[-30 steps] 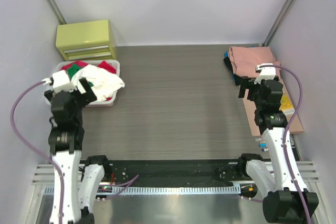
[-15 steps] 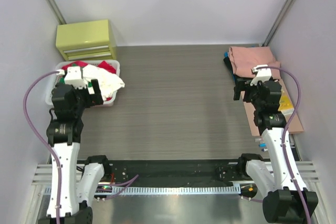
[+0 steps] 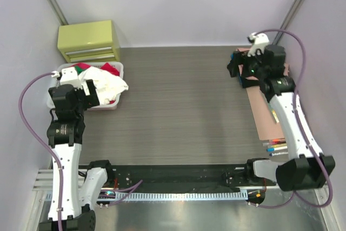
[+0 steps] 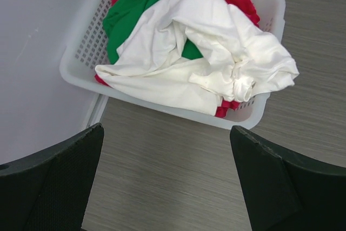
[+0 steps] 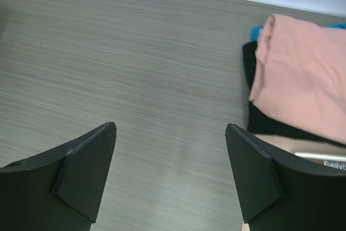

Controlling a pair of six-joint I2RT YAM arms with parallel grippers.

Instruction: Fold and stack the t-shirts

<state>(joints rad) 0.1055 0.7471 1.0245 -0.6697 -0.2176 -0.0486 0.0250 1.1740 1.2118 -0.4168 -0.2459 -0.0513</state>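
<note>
L gripper [image 4: 166, 131] is hovering on the near side of the basket [image 4: 75, 52], jaws spread wide, empty; white t-shirt [image 4: 200, 63] is lying heaped in it over green t-shirt [image 4: 130, 9]. R arm [image 3: 292, 117] is reaching far back, R gripper [image 5: 170, 127] gaping empty beside folded salmon-pink t-shirt [image 5: 303, 74].

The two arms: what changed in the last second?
The right hand swung away from the arm bases to the table's far end, beside the folded salmon-pink shirt, open and empty. The left hand barely shifted, hovering open near the basket. Neither took hold of anything; the shirts stayed put.
</note>
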